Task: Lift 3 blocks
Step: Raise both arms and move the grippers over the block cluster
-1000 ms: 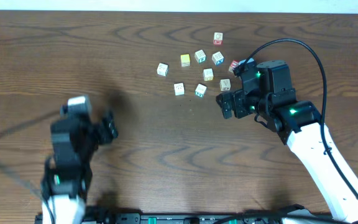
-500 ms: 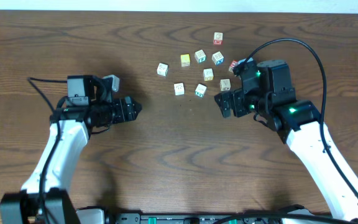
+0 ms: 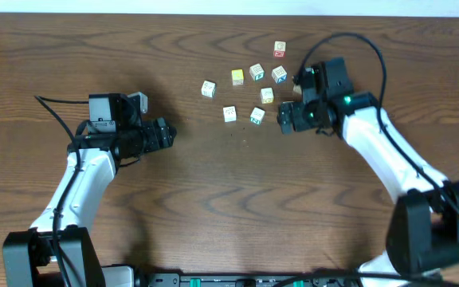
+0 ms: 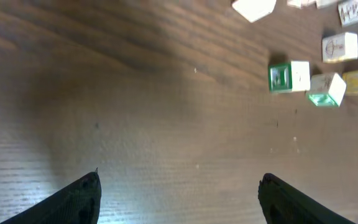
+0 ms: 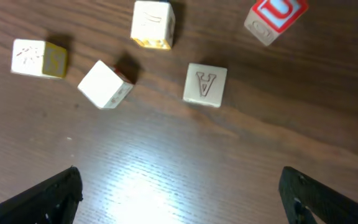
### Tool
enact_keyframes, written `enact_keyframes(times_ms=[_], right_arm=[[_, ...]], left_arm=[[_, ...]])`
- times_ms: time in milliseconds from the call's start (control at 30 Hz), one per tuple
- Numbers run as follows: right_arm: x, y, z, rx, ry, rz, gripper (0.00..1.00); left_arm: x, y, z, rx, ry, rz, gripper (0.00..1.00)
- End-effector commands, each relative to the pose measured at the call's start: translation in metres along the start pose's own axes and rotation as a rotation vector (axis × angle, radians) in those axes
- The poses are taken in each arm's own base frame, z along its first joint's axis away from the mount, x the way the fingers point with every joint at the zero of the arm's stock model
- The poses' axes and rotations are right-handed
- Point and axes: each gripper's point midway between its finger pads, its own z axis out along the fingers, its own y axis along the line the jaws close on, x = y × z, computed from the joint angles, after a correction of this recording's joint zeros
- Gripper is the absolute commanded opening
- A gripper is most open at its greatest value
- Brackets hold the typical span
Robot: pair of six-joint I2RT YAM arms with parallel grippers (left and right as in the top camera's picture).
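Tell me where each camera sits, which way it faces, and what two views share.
Overhead: above the table, looking straight down; left gripper, right gripper and blocks show.
Left wrist: behind the left gripper, looking low across the table toward the blocks; own fingertips at the bottom.
Right wrist: behind the right gripper, close above the blocks; own fingertips in the bottom corners.
Shared: all three show the blocks.

Red-faced block (image 5: 275, 17) is cut by the right wrist view's top edge.
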Motion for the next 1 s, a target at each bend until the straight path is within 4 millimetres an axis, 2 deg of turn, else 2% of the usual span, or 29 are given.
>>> enact_keyframes(times_ms=[0, 67, 300, 400, 533, 633, 833, 967], right_arm=[[-0.016, -0.005, 0.006, 0.029, 0.026, 0.011, 0.92], [-0.018, -0.004, 0.007, 0.029, 0.032, 0.011, 0.91], [-0.020, -0.004, 0.007, 0.027, 0.024, 0.010, 0.99], [-0.021, -0.010, 0.008, 0.062, 0.019, 0.039, 0.99], [-0.020, -0.014, 0.014, 0.079, 0.022, 0.045, 0.99], [-0.022, -0.014, 0.020, 0.078, 0.018, 0.048, 0.99], [-0.019, -0.019, 0.046, 0.080, 0.040, 0.059, 0.99], [-0.018, -0.021, 0.066, 0.083, 0.072, 0.070, 0.91]], left_arm=[[-0.012, 0.001, -0.004, -0.014, -0.035, -0.040, 0.81], [-0.010, 0.001, -0.004, -0.017, -0.028, -0.044, 0.81], [-0.006, 0.002, -0.004, -0.021, -0.011, -0.051, 0.81], [-0.001, 0.005, -0.003, -0.034, 0.007, -0.059, 0.80], [-0.016, 0.018, -0.007, -0.126, -0.052, -0.046, 0.80], [-0.025, 0.020, -0.011, -0.180, -0.081, -0.032, 0.81], [-0.053, -0.001, -0.018, -0.205, -0.153, 0.027, 0.80], [-0.073, -0.016, -0.023, -0.209, -0.200, 0.059, 0.81]])
